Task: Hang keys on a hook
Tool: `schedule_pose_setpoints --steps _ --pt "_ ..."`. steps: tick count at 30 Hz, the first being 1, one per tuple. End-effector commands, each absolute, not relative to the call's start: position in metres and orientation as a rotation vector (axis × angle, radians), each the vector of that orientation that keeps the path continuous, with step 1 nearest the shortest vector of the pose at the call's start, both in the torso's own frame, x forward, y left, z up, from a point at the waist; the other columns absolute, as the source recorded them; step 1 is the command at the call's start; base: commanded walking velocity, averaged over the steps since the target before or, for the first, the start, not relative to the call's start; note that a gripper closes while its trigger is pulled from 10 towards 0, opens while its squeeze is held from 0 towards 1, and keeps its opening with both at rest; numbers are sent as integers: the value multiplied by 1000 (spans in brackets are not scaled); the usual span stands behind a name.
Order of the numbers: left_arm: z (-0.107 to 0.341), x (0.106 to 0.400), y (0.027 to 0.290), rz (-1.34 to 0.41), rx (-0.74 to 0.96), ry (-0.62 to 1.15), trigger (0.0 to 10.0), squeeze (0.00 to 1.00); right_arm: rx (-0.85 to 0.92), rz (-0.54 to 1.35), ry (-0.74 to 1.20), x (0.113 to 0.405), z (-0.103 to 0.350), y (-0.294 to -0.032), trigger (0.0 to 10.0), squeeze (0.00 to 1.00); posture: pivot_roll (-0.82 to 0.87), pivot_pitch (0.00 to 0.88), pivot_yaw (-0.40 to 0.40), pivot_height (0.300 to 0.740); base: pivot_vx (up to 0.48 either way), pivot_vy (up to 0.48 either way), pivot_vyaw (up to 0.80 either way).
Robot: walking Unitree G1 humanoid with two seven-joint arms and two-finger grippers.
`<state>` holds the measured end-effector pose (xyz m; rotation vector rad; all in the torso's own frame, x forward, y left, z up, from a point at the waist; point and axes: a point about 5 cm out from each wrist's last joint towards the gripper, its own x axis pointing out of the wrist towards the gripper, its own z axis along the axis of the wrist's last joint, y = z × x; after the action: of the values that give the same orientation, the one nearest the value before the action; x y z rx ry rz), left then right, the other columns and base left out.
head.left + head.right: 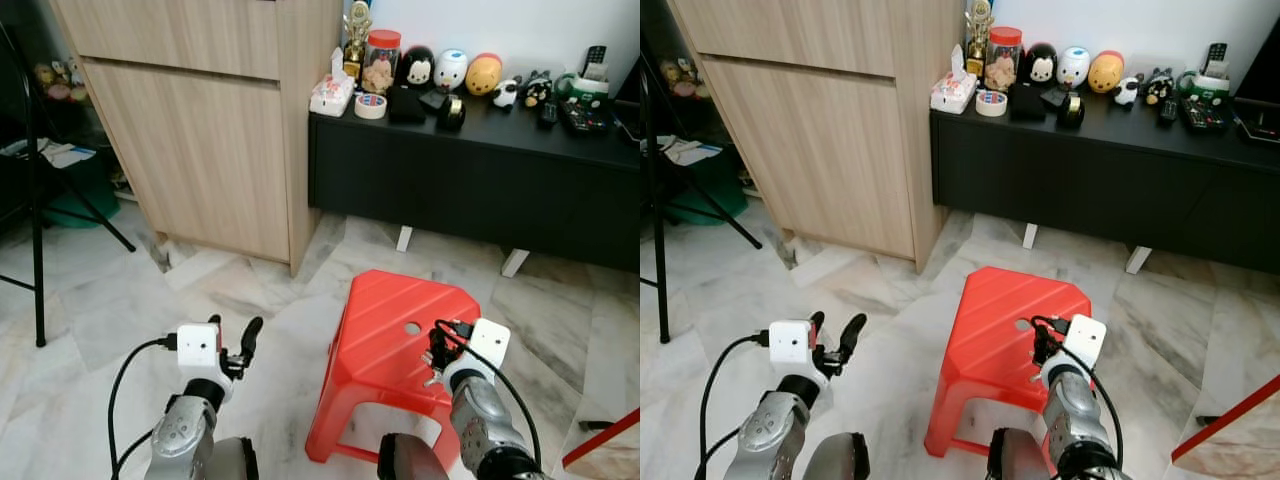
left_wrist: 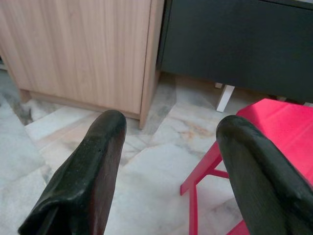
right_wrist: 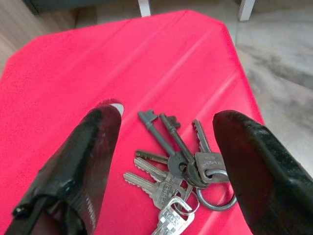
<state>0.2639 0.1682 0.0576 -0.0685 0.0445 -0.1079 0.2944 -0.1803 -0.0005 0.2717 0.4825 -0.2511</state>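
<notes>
A bunch of metal keys [image 3: 178,171] on a ring lies flat on the top of a red plastic stool [image 1: 390,320]. My right gripper [image 3: 167,117] hovers open just above it, one finger on each side of the bunch and neither touching it. From the head views the right gripper [image 1: 438,350] sits over the stool's right part, near the round hole in its top. My left gripper [image 1: 233,335] is open and holds nothing, raised above the marble floor to the left of the stool [image 2: 279,122].
A tall wooden cabinet [image 1: 200,130] stands at the back left. A low black sideboard [image 1: 470,180] beside it carries toys, a jar, tape and remotes. Black stand legs [image 1: 38,230] are at the far left, and a red edge [image 1: 600,440] is at the lower right.
</notes>
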Motion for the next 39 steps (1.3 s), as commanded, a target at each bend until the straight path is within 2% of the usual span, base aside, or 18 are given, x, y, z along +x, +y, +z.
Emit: schedule_pose_setpoints --steps 1,11,29,30,31,32,39 --pt "60 268 162 -124 -76 46 10000 0 263 -263 510 295 -2 -181 10000 0 54 75 -47 589 0 0 0" --pt "56 257 163 -130 -73 66 10000 0 313 -335 534 294 -4 -186 10000 0 48 121 -44 589 0 0 0" --pt "54 252 172 -131 -30 90 10000 0 369 -366 600 280 -20 -180 10000 0 60 123 -33 589 0 0 0" --pt "54 252 172 -131 -28 92 10000 0 372 -367 600 280 -20 -180 5569 0 61 122 -33 589 0 0 0" --pt "54 252 172 -132 -25 94 10000 0 374 -367 601 279 -20 -179 2353 0 61 122 -32 589 0 0 0" --pt "54 252 173 -132 -23 95 10000 0 376 -367 600 279 -20 -179 0 0 61 122 -31 589 0 0 0" --pt "53 251 173 -137 -7 102 10000 0 384 -364 598 279 -20 -177 0 0 65 121 -30 589 0 0 0"
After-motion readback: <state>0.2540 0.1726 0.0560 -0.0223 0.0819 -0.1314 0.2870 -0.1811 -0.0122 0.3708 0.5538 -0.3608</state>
